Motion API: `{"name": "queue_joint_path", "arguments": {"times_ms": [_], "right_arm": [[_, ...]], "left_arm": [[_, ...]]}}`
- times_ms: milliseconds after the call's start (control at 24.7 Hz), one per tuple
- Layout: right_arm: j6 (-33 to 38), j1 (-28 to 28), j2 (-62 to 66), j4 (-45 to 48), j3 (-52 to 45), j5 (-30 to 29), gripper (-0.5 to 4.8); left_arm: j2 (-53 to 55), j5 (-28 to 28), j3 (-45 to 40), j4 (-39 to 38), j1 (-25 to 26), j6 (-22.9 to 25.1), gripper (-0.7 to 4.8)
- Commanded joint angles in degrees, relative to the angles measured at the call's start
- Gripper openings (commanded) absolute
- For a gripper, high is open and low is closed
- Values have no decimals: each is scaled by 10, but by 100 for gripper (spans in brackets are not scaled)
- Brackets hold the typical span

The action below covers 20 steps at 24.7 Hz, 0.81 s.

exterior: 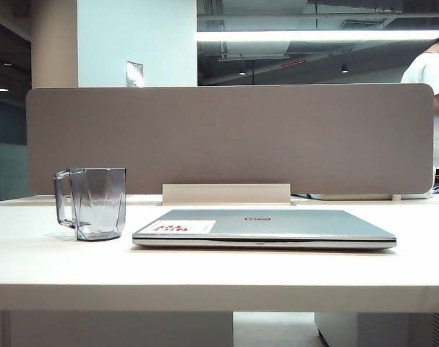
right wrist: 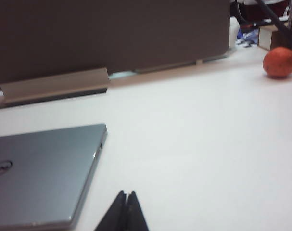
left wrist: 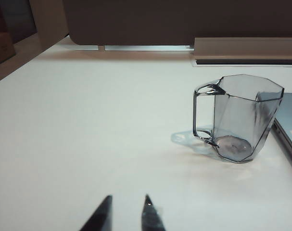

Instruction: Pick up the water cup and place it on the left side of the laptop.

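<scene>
Your left gripper (left wrist: 127, 214) hangs low over the bare white table (left wrist: 88, 134) with its two dark fingertips parted and nothing between them. From its wrist camera you see the water cup (left wrist: 239, 118) well ahead of those tips and off to the side, upright on the table, its squared handle turned toward the open tabletop and its far side just beside the edge of the laptop (left wrist: 290, 125).

Your right gripper (right wrist: 126, 211) has its tips pressed together, holding nothing, and it sits near the closed laptop's corner, well apart from the cup, which its camera does not catch at all.

That right wrist view gives you something the others lack: an orange round object (right wrist: 280, 62) resting far across the table near the grey divider panel (right wrist: 112, 33).

Only the exterior view shows you the full layout: the cup stands on the left of the laptop, close but not touching it, and the white-and-red sticker (exterior: 184, 227) lies on the lid's corner nearest the cup. Neither gripper appears in that view.
</scene>
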Motion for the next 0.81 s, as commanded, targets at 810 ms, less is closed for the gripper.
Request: {"name": "queue_joint_path", "arguments": {"times_ms": [810], "right_arm": [[-60, 2, -1, -37, -3, 5, -5]], "left_arm": [[0, 2, 2, 3, 0, -1, 75]]}}
